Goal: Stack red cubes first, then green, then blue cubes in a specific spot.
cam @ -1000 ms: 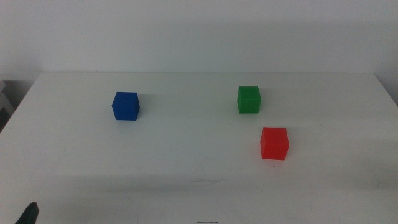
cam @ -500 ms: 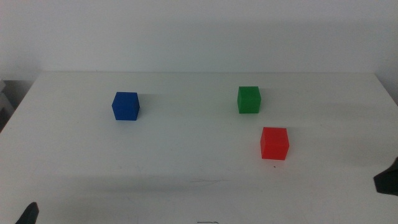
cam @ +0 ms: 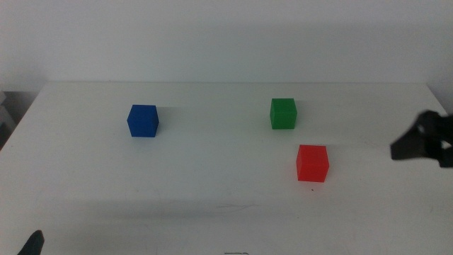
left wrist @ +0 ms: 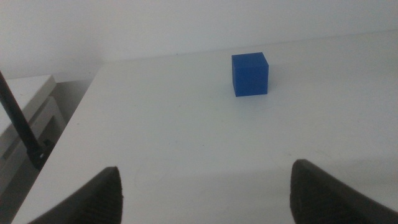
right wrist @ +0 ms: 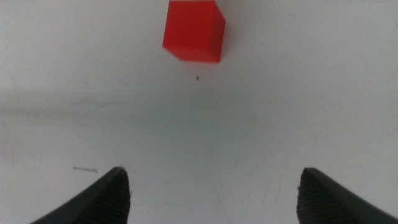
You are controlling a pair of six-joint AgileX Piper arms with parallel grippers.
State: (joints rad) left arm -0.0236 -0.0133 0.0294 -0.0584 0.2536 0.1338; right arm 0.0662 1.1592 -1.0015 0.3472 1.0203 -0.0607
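Observation:
Three cubes sit apart on the white table. The red cube [cam: 312, 163] lies right of centre and shows ahead of my right jaws in the right wrist view [right wrist: 193, 30]. Just behind it stands the green cube [cam: 283, 113]. The blue cube [cam: 143, 120] rests at the left, also seen in the left wrist view [left wrist: 250, 74]. My right gripper [cam: 419, 144] hovers at the right edge, off to the right of the red cube, open and holding nothing [right wrist: 214, 193]. My left gripper [cam: 32, 244] waits at the bottom left corner, open and empty [left wrist: 205, 190].
The white table [cam: 212, 177] ends at a white wall behind. A grey unit with a dark rod [left wrist: 22, 134] stands off the table's left edge. A small dark speck [right wrist: 198, 78] marks the tabletop near the red cube.
My right gripper has come in from the lower right edge and moved up and inward toward the red cube. The cubes and the left gripper have not moved.

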